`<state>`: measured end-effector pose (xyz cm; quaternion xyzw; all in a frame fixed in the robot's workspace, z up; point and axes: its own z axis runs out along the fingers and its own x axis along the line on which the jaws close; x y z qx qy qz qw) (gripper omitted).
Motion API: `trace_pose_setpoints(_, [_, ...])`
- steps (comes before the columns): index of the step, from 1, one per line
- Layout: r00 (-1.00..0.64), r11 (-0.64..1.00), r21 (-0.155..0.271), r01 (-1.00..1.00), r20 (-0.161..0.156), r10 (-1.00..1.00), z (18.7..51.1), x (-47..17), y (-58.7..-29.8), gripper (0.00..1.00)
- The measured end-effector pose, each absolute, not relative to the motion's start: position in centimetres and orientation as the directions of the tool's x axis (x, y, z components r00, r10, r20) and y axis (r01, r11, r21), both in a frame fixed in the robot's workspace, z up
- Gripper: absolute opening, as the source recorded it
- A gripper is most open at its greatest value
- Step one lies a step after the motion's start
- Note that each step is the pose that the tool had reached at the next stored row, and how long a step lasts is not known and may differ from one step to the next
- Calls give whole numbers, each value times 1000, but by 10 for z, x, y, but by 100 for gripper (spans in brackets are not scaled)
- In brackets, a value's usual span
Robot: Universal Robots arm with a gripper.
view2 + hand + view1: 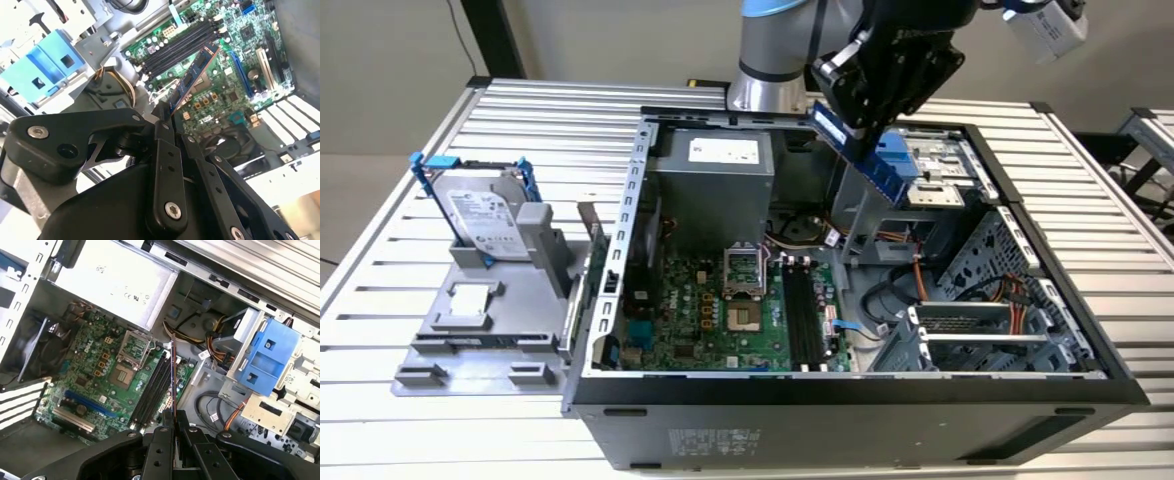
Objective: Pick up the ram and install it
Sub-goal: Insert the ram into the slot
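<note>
The ram [881, 165] is a long, thin blue-green stick held tilted in the air above the back of the open computer case [607, 300]. My gripper [845, 118] is shut on the ram's middle. In the second wrist view the ram [192, 77] sticks out from the black fingers [162, 132] toward the motherboard. In the first wrist view the ram [172, 375] appears edge-on, rising from my gripper [172, 415]. It hangs over the long black memory slots [152, 387], well above them. Those slots [803, 318] lie on the green motherboard [694, 320].
A silver hard drive in a blue bracket [487, 225] stands on a grey holder at the exterior view's left, outside the case. Inside are a grey power supply [714, 170], a CPU socket [744, 275], a blue drive bracket [265, 357] and loose cables [914, 285].
</note>
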<state>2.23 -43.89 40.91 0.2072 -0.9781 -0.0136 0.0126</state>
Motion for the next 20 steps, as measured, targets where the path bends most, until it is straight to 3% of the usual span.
trace_pose_setpoints(20, [-988, 988, 31, -151, 19, -152, 409, 22, -439, 0])
